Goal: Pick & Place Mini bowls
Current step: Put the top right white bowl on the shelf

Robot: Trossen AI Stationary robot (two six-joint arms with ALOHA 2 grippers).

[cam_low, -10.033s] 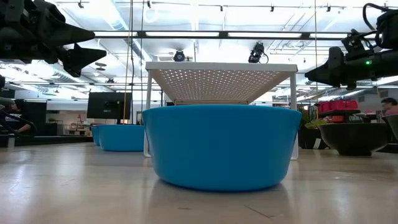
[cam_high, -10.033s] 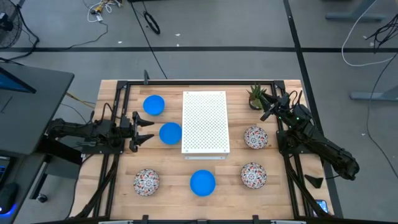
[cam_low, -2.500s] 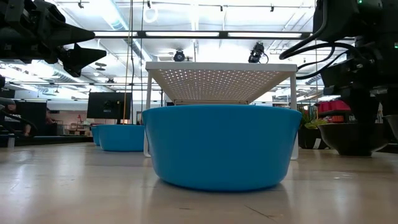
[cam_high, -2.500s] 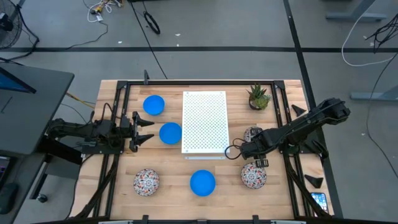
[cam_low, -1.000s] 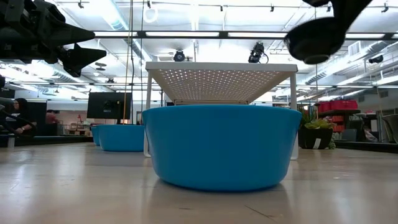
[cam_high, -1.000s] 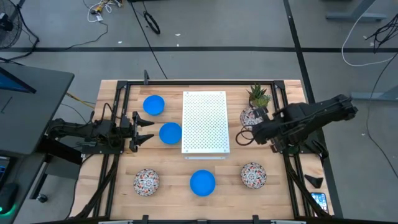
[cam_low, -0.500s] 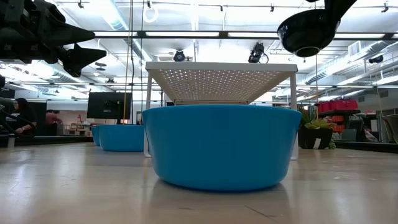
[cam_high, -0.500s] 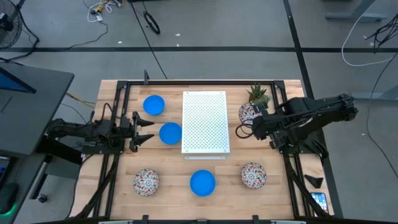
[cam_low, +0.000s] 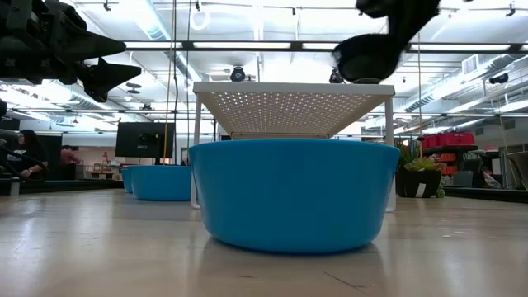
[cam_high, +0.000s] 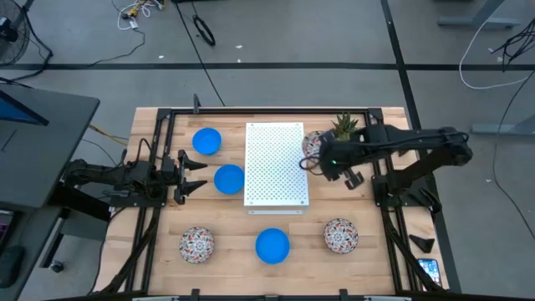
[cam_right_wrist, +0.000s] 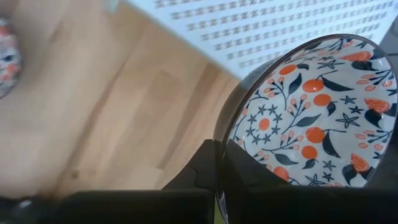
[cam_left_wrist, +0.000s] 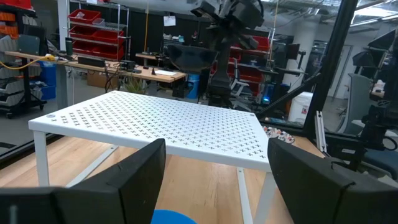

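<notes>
Right hand point(cam_high: 322, 159) clenched on floral bowl point(cam_high: 313, 144) rim, over board point(cam_high: 276, 164) edge; keep level, lower gently before release.

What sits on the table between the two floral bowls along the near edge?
One plain blue bowl sits between the left floral bowl and the right floral bowl, apart from both; the high view shows it.

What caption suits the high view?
Right claw carries a floral mini bowl over the white perforated board's edge.
</notes>
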